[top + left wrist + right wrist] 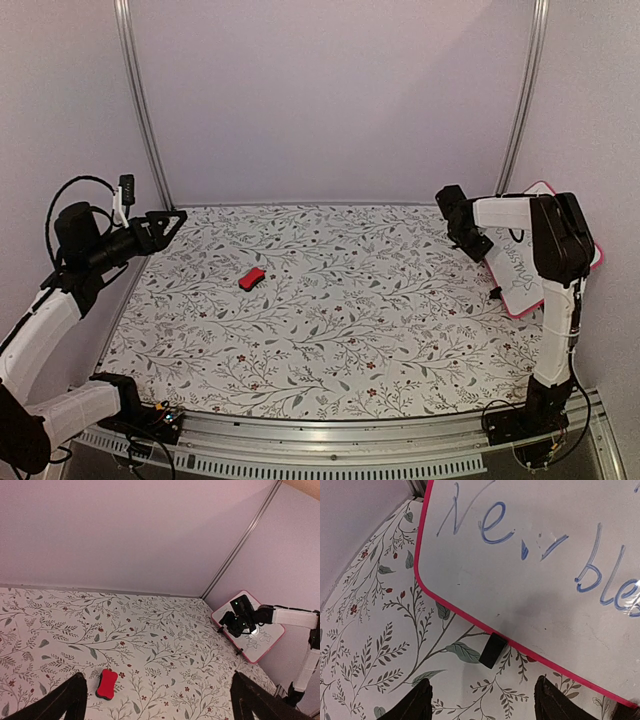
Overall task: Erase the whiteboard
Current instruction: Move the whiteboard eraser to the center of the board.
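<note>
The whiteboard (520,278) has a pink-red rim and leans at the table's right side against the wall. In the right wrist view its face (530,570) carries blue handwriting. My right gripper (474,243) hovers at the far end of the board's left rim; in its wrist view it (482,700) is open above the cloth, just short of the rim and a black clip foot (493,650), with nothing between the fingers. My left gripper (176,217) is open at the far left, raised over the table edge. Its wrist view (157,692) shows the board (262,642) far across the table.
A small red eraser block (252,278) lies on the floral tablecloth (330,330), left of centre, also visible as the eraser (106,684) near my left finger. Metal posts (140,110) stand at the back corners, with plain walls behind and at both sides.
</note>
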Controlling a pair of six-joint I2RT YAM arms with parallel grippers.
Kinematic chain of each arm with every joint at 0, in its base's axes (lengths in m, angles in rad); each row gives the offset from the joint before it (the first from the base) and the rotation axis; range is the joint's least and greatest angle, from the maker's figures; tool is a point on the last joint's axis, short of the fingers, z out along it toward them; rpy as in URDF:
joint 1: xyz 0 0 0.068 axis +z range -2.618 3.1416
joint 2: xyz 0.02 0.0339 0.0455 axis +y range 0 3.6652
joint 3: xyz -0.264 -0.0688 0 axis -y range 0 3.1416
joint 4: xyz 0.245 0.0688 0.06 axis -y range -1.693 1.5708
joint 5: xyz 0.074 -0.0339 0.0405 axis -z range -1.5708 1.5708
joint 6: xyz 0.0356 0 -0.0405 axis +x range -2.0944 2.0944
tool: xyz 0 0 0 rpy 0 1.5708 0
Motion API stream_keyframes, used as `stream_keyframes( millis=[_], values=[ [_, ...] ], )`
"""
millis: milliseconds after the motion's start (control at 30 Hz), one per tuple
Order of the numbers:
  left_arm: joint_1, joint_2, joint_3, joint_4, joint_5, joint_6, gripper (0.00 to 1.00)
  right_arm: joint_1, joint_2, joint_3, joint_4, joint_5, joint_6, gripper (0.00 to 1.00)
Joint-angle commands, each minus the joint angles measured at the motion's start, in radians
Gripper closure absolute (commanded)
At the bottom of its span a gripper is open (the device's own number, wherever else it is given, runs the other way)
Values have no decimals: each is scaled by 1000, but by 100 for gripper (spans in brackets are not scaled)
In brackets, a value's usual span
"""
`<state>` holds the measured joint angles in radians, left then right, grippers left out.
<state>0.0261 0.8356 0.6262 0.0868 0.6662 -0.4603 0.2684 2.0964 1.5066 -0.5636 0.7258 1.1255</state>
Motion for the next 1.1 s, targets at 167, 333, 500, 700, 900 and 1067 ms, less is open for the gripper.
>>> stream_keyframes(
  millis=[167, 333, 500, 700, 900, 1067],
  values=[
    [-8, -12, -10, 27, 16, -5, 0, 4, 64, 41, -48, 52, 42, 34],
    [-8, -10, -13, 34, 20, -12, 0, 4, 83, 57, -51, 57, 52, 40],
    [-7, -10, -15, 39, 24, -15, 0, 1, 107, 81, -64, 73, 59, 41],
    [-8, -11, -14, 39, 21, -16, 0, -18, 136, 106, -75, 50, 66, 44],
    [-7, -10, -17, 41, 19, -20, 0, -24, 153, 125, -85, 51, 70, 46],
    [-7, -4, -15, 40, 21, -23, 0, -28, 157, 134, -87, 50, 74, 46]
  ],
)
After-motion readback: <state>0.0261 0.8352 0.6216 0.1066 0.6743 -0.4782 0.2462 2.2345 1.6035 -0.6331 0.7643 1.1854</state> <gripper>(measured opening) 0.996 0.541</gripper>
